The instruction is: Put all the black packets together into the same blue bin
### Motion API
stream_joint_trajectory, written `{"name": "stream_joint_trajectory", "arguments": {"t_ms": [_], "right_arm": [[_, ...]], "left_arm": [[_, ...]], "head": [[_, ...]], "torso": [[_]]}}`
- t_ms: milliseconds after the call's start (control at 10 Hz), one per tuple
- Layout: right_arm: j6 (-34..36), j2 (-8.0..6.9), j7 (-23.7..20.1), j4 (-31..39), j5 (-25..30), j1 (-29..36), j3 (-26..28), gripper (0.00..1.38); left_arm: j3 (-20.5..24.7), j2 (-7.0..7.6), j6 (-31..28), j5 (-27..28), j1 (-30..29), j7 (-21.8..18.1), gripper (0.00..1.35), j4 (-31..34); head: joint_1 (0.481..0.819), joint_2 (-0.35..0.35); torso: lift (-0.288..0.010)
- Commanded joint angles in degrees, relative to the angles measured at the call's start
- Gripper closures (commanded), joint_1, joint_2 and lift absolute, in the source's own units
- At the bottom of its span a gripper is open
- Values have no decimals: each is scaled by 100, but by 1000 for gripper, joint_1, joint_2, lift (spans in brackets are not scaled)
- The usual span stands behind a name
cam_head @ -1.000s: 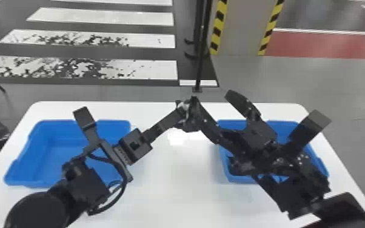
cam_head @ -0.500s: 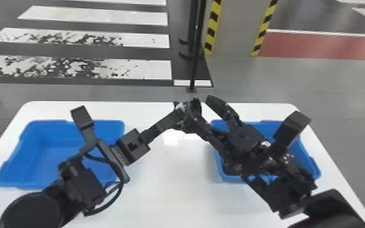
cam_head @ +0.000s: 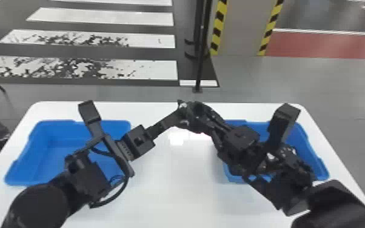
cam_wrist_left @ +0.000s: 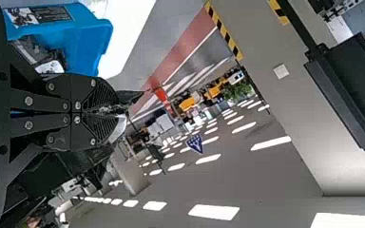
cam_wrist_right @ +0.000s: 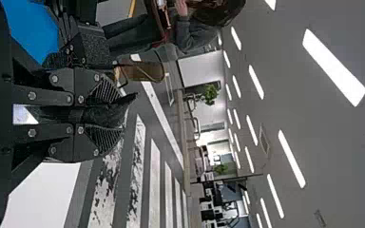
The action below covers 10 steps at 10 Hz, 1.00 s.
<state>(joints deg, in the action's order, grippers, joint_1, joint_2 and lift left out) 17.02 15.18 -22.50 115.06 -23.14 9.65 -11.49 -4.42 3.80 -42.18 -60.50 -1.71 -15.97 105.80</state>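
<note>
Both arms met above the middle of the table (cam_head: 166, 194), their ends overlapping between the left bin (cam_head: 69, 125) and the right bin (cam_head: 306, 142), in what looked like a handover. The right gripper (cam_wrist_right: 123, 113) was closed around a black packet (cam_wrist_right: 100, 114), the crumpled dark bundle lying deep between its fingers and poking out past the tips. The left gripper (cam_wrist_left: 119, 110) had its fingertips drawn nearly together, with a thin crinkled edge between them that was probably part of the same packet; how firm that pinch was, I could not tell. Other packets (cam_wrist_left: 31, 50) lay in the right bin, which made it the likely place to gather everything. The chief danger was in the letting go: if one side opened ahead of a sound grip on the other, the soft packet could slip and land on the table between the bins. If the arms parted with both grippers clamped, the film could stretch or tear. The fingers were so close that a small error in angle might knock one pair against the other and twist the packet loose. Past that, a release too near the right bin's rim could leave it draped over the wall, and carrying it to the left bin would split the set.
</note>
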Motion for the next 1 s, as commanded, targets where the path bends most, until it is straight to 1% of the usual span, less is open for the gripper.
{"name": "stream_joint_trajectory", "arguments": {"t_ms": [0, 200, 300, 400, 500, 600, 700, 800, 900], "right_arm": [[55, 2, 0, 60, -29, 5, -17, 1164], [-43, -6, 0, 60, -97, 19, 52, 1162], [-85, -24, 0, 60, -97, 19, 97, 1162], [-141, -24, 0, 60, -109, 5, 120, 1162], [-198, -24, 0, 103, -143, 19, 120, 1162], [-226, -24, 0, 187, -131, 19, 177, 1162], [-226, -24, 0, 299, -97, 47, 337, 1162], [-240, -33, 0, 426, 40, 103, 612, 1162], [-226, -33, 0, 468, 154, 173, 920, 1162]], "left_arm": [[7, -2, -1, -5, 2, -3, 1208, 2], [19, -2, 27, -51, -26, -3, 1208, 2], [30, 7, 196, -85, -40, -3, 1006, 2], [65, 7, 238, -51, -68, -3, 407, -54], [87, -2, 421, 63, -68, -3, 7, -209], [225, -19, 674, 440, -40, -3, 59, -462], [385, -19, 1110, 909, -54, -3, 84, -715], [533, -37, 1518, 1263, -194, -3, 81, -772], [579, -37, 1799, 1434, -335, -11, 82, -772]], "head": [[695, -65], [695, -59], [695, -60], [695, -61], [695, -60], [695, -54], [695, -40], [695, -16], [695, -4]], "torso": [[-110], [-110], [-110], [-110], [-110], [-110], [-110], [-110], [-110]]}}
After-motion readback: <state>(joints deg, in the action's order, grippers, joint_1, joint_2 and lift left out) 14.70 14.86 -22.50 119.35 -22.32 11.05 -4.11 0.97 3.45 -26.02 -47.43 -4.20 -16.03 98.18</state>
